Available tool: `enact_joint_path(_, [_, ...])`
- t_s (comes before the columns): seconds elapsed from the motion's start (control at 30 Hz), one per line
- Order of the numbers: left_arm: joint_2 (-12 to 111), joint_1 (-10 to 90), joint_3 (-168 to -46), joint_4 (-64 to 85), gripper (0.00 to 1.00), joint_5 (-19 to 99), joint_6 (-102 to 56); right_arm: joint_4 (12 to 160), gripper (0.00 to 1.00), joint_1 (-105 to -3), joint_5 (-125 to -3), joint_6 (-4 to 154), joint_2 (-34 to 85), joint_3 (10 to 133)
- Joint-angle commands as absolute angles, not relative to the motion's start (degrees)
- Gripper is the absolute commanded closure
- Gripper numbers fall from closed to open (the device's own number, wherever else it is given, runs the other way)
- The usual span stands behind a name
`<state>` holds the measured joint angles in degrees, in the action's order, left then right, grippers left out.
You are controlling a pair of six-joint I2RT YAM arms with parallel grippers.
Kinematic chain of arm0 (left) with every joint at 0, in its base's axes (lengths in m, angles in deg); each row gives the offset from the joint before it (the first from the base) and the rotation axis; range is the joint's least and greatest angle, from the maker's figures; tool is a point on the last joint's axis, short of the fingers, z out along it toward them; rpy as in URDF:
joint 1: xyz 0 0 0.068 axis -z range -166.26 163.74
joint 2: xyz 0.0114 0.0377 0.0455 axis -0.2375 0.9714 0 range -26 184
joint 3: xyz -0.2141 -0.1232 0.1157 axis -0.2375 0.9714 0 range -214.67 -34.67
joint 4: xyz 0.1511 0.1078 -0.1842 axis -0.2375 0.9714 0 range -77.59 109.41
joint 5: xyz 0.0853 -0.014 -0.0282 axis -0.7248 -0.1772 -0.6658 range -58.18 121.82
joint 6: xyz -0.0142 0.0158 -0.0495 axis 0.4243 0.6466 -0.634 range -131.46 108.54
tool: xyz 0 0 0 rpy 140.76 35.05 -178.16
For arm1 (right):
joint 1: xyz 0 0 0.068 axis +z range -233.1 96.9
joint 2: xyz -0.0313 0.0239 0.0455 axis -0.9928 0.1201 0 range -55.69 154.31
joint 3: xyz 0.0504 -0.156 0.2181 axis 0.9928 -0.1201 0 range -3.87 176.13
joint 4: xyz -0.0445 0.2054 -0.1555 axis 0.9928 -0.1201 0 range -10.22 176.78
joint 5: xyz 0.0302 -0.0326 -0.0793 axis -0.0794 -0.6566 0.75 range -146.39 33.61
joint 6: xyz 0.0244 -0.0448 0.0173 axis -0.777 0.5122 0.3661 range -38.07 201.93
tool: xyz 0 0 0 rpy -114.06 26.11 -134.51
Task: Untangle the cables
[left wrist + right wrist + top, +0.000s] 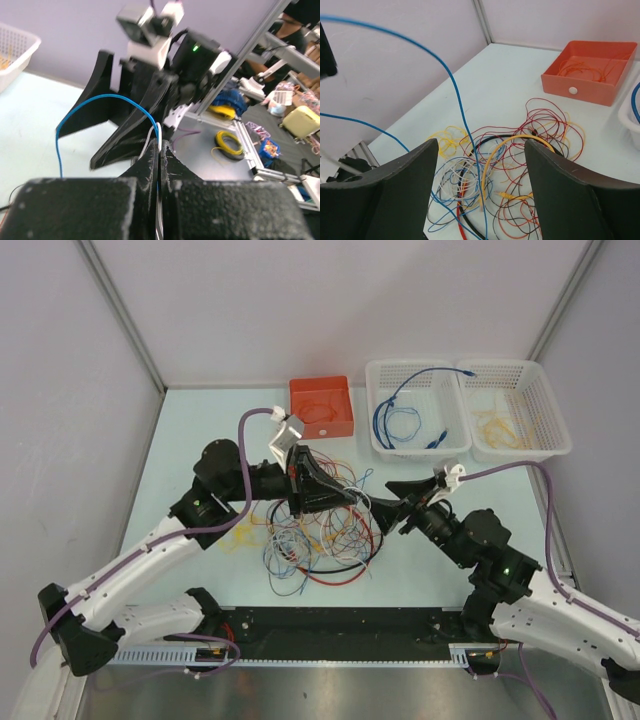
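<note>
- The left arm (150, 560) reaches over the heap from its side. The left jaws are clenched on a blue cable (100, 100), and a white cable (151, 136) is pinched in the same seam.
- The right arm (540, 605) comes in from the other side. The right jaws are released, spread wide and holding nothing, and they face the left jaws nearly tip to tip.
- The tangle of cables (315, 535) lies on the counter (200, 430), below and between the two sets of jaws. It is a loose pile of red, orange, yellow, white, black and blue loops.
- The blue cable arches up out of the left clamp and drops back toward the pile.
- In the right wrist view the blue cable crosses from upper left down through the gap between the right jaws into the tangle. Its long axis runs steeply, close to upright.
- I cannot tell whether that strand hangs truly between the right jaws or just beyond their tips.
- The next move probably turns on this. The right jaws are nearer the free length, and they would need the strand inside the gap before closing.
- An orange tray (322, 405) and two white baskets sit along the far edge. The nearer basket (378, 375) holds a blue cable and stands on the right arm's side.
</note>
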<state>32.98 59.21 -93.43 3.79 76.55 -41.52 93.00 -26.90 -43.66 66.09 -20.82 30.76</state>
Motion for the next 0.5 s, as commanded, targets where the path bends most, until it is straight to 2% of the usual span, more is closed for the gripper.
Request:
enact_joint_path(0.0, [33.67,59.53,-97.68,-4.71,1.0,78.76,-47.05,100.57,0.26,-25.98,-42.6,69.27,-21.24,29.62])
enact_joint_path(0.47, [35.7,61.73,-95.31,-11.05,1.0,79.2,-53.38,124.83,0.27,-25.62,-38.99,73.49,-15.26,28.91])
